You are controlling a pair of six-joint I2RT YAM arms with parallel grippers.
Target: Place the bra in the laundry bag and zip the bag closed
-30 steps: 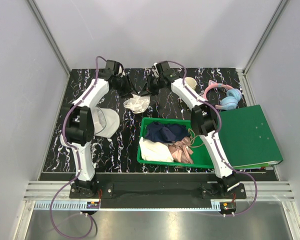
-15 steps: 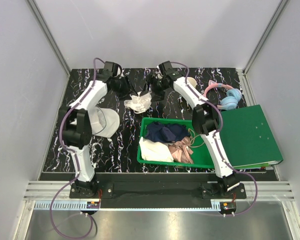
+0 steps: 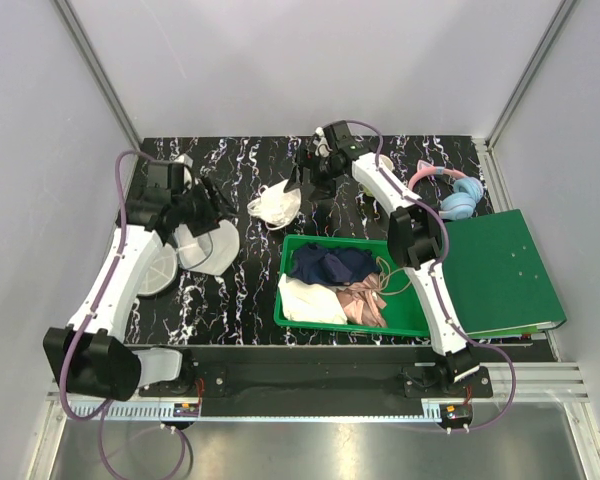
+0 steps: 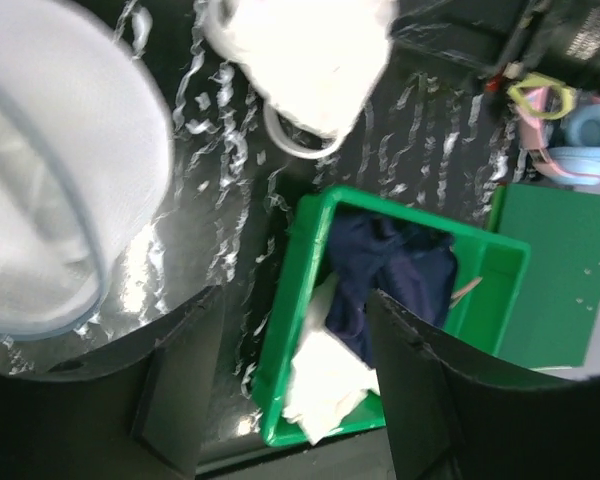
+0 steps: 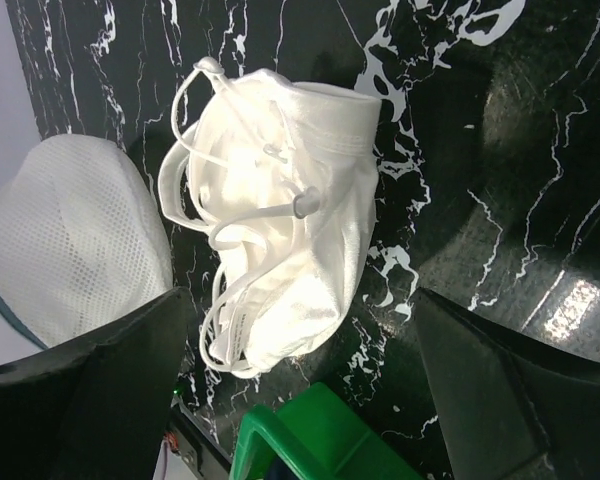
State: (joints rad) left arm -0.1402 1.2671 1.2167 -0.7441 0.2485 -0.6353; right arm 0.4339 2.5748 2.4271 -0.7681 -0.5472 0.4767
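Top external: bra [image 3: 274, 205] near laundry bag [image 3: 208, 246] (open)

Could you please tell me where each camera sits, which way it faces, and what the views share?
Top external: fixed above and behind the bases, facing down at the table; left arm and right arm show whole.
Left wrist: on the left arm, facing down; left fingers frame the laundry bag and green tray.
Right wrist: at the far middle, facing down; right fingers frame the bra.
Shared: both wrist views catch bra, bag and tray.
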